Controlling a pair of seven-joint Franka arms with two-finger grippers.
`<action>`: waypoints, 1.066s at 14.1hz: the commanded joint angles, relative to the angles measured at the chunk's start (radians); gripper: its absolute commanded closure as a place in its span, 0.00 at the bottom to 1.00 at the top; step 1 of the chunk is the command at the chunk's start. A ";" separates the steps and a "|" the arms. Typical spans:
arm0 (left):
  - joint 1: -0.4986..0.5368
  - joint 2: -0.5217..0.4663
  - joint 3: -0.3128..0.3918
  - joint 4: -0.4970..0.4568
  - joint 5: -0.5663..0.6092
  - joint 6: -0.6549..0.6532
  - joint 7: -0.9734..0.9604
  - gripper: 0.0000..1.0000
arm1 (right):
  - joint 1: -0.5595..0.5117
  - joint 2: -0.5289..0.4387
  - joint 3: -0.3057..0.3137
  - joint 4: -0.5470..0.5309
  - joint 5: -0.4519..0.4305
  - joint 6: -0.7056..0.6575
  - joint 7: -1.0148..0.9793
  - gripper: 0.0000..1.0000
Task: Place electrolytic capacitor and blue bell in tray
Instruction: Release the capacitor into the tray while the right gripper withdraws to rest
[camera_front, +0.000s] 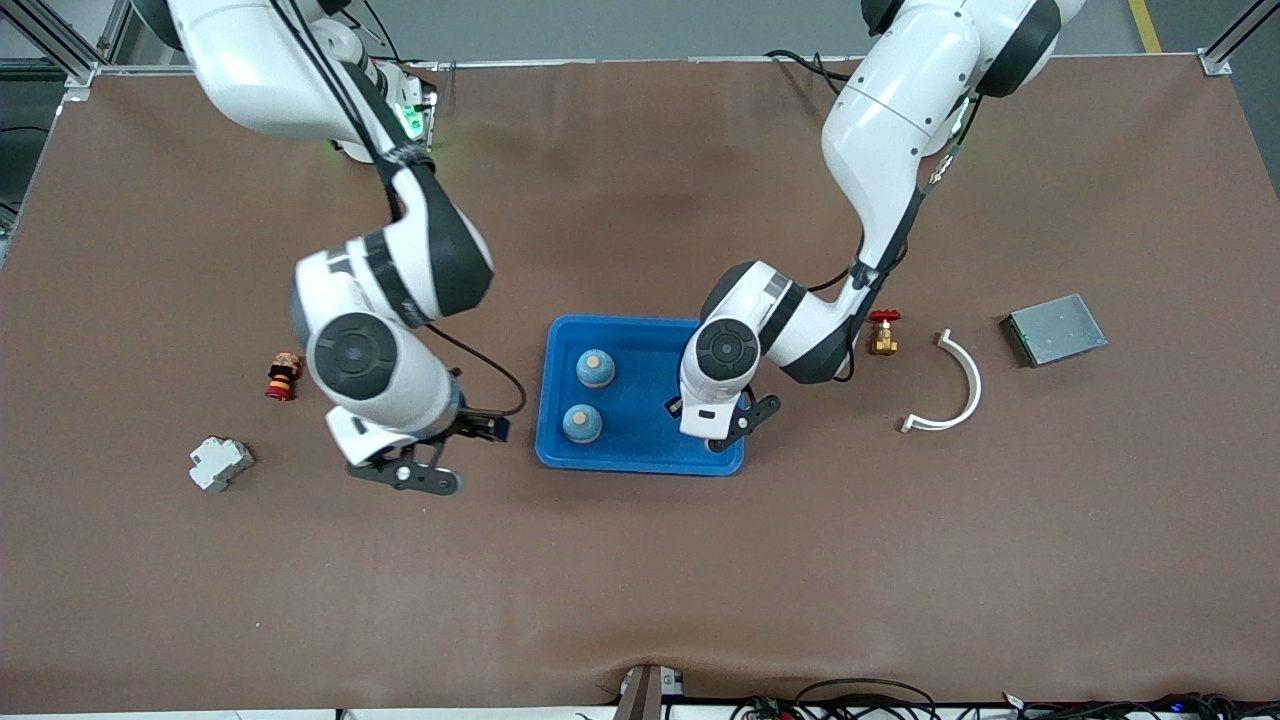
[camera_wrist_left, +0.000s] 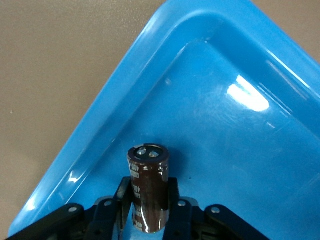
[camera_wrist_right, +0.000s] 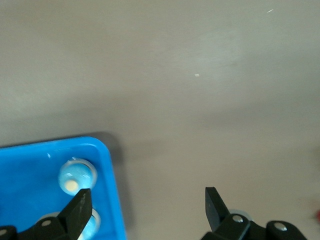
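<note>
Brown table (camera_front: 640, 560) | tray (camera_front: 640, 455): two bells (camera_front: 595, 368) | left hand (camera_wrist_left: 150, 210) clasps capacitor (camera_wrist_left: 148, 185) | right hand (camera_wrist_right: 145, 205) apart

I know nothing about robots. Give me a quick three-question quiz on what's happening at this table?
1. True or false: the left gripper holds the capacitor over the tray.
2. How many blue bells sit in the tray?
3. The right gripper is: A) clamped on a bell, B) open over bare table beside the tray, C) holding the red-handled valve.

Key: 1 true; 2 two, the other nearer the front camera; 3 B.
</note>
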 joint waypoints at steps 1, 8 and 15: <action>-0.009 0.001 0.009 0.014 0.003 0.004 0.027 0.00 | -0.065 -0.073 0.013 -0.033 -0.012 -0.031 -0.094 0.00; 0.011 -0.134 0.006 0.017 0.127 -0.102 0.067 0.00 | -0.286 -0.176 0.013 -0.036 -0.009 -0.156 -0.485 0.00; 0.157 -0.312 -0.002 0.016 0.046 -0.315 0.317 0.00 | -0.441 -0.322 0.013 -0.139 -0.003 -0.170 -0.612 0.00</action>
